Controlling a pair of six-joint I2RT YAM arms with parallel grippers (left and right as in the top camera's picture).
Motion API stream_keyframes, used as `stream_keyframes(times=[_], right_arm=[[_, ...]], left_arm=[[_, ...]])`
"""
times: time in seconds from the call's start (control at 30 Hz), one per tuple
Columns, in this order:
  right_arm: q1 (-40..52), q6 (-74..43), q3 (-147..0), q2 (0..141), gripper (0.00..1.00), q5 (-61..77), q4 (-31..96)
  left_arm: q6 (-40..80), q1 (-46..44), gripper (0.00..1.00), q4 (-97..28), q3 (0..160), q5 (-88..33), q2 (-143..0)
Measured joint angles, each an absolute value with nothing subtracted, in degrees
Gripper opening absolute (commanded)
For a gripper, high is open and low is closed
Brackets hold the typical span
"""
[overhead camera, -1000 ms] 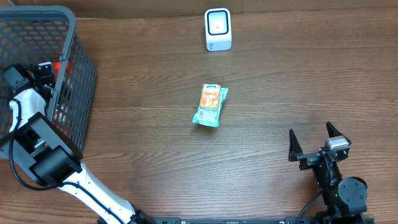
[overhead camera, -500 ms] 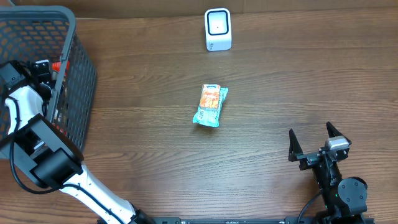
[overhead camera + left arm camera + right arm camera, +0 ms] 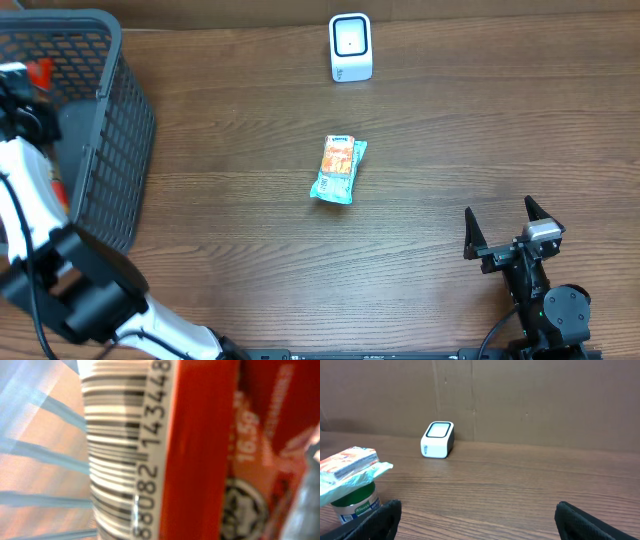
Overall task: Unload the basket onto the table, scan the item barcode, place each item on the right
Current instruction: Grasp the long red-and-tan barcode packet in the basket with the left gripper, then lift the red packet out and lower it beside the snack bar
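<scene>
1. Left pincer [image 3: 28, 80], seen from overhead, was clenched on a red pack [image 3: 41, 70] over the wire basket [image 3: 120, 130] at the left edge of the tabletop [image 3: 220, 260].
2. In the same view the right pincer [image 3: 499, 212] stood released near the front right corner, holding nothing. A white scanner [image 3: 350, 47] sat at the far edge. An orange-and-teal packet [image 3: 338, 168] lay mid-tabletop, well apart from both pincers.
3. From the left wrist, the red pack [image 3: 200, 450] filled nearly the whole frame, very close and blurred. Its barcode [image 3: 115, 450] ran down a white strip facing the camera, with digits beside it. Bars of the wire basket [image 3: 40, 455] showed behind at left. The pincer's own fingers could not be made out here.
4. From the right wrist, the right pincer [image 3: 477, 510] was spread wide, its dark fingertips [image 3: 387, 515] at the bottom corners. The scanner [image 3: 438, 439] stood ahead before a cardboard wall [image 3: 545, 400]. The packet [image 3: 350, 465] rested at left on a green-and-white tub [image 3: 354, 505].
</scene>
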State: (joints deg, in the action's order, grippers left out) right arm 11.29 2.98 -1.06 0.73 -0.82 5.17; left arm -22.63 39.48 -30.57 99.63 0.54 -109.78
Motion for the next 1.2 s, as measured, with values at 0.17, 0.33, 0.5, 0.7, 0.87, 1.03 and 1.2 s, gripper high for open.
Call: stream_keyframes(times=[0.17,0.33,0.5,0.7,0.87,1.03,1.2], right_arm=[[11.3,3.0,-1.1,0.7,1.0,-0.8,5.2],[11.3,3.0,-1.1,0.7,1.0,-0.8,5.2],[11.3,3.0,-1.0,0.7,1.0,-0.8,5.1],[11.3,3.0,-1.1,0.7,1.0,-0.8,5.2],[11.3,3.0,-1.1,0.7,1.0,-0.8,5.2],[11.3,3.0,-1.0,0.7,1.0,-0.8,5.1],[11.3,3.0,-1.1,0.7,1.0,-0.8,5.2]], left_arm=[[-21.6,39.4,0.04,-28.9,99.9,1.6,-101.6],[-20.1,38.5,0.04,-26.7,99.9,4.3,-94.5],[-17.2,36.9,0.04,-25.3,99.9,6.3,-86.7],[-12.1,32.1,0.04,-26.4,99.9,7.4,-77.6],[-7.3,23.6,0.04,-36.9,100.4,7.7,-72.7],[-0.4,15.1,0.04,-52.8,100.7,7.3,-71.4],[6.6,8.7,0.04,-66.2,100.7,7.1,-73.2]])
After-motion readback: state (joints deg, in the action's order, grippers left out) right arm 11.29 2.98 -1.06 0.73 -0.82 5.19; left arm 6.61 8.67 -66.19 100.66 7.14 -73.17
